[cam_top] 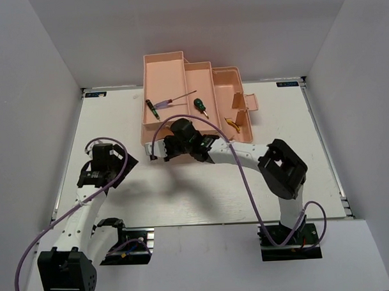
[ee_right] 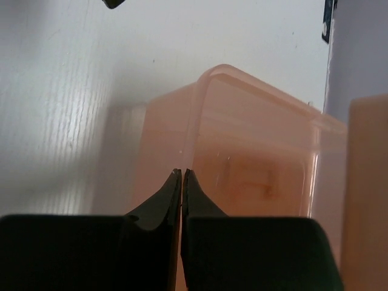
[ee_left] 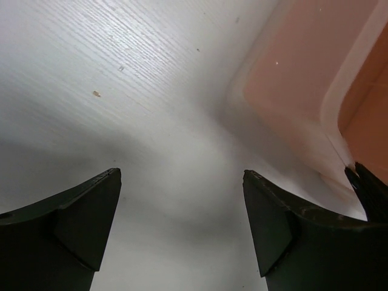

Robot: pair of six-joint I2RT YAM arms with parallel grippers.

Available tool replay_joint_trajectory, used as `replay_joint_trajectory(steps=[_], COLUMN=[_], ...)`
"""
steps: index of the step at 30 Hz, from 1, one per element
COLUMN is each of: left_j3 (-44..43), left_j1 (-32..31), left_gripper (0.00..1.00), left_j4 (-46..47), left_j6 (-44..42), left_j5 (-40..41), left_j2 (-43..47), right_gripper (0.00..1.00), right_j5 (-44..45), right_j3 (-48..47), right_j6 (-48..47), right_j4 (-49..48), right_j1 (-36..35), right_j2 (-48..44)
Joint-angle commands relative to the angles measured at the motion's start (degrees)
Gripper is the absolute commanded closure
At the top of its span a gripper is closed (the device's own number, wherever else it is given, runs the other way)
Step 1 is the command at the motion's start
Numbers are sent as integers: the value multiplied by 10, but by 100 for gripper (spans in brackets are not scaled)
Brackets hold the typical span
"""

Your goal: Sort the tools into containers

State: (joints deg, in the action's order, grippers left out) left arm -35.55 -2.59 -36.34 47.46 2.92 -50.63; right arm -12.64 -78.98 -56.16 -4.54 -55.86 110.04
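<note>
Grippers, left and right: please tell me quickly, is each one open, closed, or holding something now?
Left gripper: open, holding nothing.
Right gripper: closed, with nothing seen between its fingers.

The left tool (ee_left: 180, 174), fingers spread, has bare worktop (cam_top: 183, 197) beneath it, and the toolbox (cam_top: 166, 73) wall rises just to its right. The right tool (ee_right: 182, 174), fingers pressed together, crowds the box's near corner. Its arm (cam_top: 239, 155) lies across the mid-worktop, barring the near approach.

Inside toolbox (cam_top: 164, 70) on table (cam_top: 183, 197), far centre: long screwdriver (cam_top: 170, 101) left of stubby screwdriver (cam_top: 199, 106), pliers (cam_top: 235, 123) rightmost.
</note>
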Motion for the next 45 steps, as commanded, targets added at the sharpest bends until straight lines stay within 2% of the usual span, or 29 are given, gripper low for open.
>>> replay_joint_trajectory(steps=[1, 5, 12, 14, 17, 19, 21, 23, 26, 29, 36, 39, 40, 41, 42, 43, 45], left_j3=[14, 34, 30, 12, -9, -4, -4, -10, -18, -24, 4, 4, 4, 4, 4, 11, 38], left_j1=[8, 14, 20, 20, 20, 32, 38, 38, 44, 50, 50, 50, 50, 50, 50, 50, 55], left_gripper=[8, 8, 10, 11, 11, 11, 11, 11, 11, 11, 11, 11, 11, 11, 11, 11, 10], left_j4=[56, 114, 299, 308, 289, 263, 227, 148, 48, -5, -22, -35, -35, -35, -35, -35, -2], left_j6=[3, 18, 66, 71, 71, 71, 71, 66, 53, 39, 39, 39, 39, 39, 39, 45, 58], left_j5=[-44, -96, -199, -204, -199, -183, -156, -126, -66, -54, -59, -59, -53, -53, -53, -53, -65], left_j2=[-11, -55, -202, -238, -256, -206, -160, -94, -44, -6, 33, 38, 38, 38, 38, 38, 32], right_gripper=[100, 100, 100, 100, 100, 100, 78, 59, 56, 53, 51, 51, 55, 61, 75, 100, 100], right_j5=[-22, -34, -49, -46, -46, -70, -110, -117, -114, -105, -53, 7, 14, 21, 21, 17, 3], right_j3=[-39, -18, 41, 44, 29, 20, 20, 54, 61, 45, 16, 11, 2, 0, -1, -4, -2], right_j6=[47, 64, 63, 64, 61, 49, 11, -10, -21, -25, -43, -57, -59, -60, -55, -52, -42], right_j4=[-14, -10, -8, -8, 8, 44, 109, 103, 86, 74, 51, -13, -14, -13, -7, -3, 15], right_j1=[8, 14, 18, 18, 16, 19, 18, 16, 15, 16, 10, 2, 2, 0, 4, 4, 3], right_j2=[-94, -129, -165, -169, -161, -158, -158, -161, -142, -109, -19, 19, 30, 33, 34, 30, 8])
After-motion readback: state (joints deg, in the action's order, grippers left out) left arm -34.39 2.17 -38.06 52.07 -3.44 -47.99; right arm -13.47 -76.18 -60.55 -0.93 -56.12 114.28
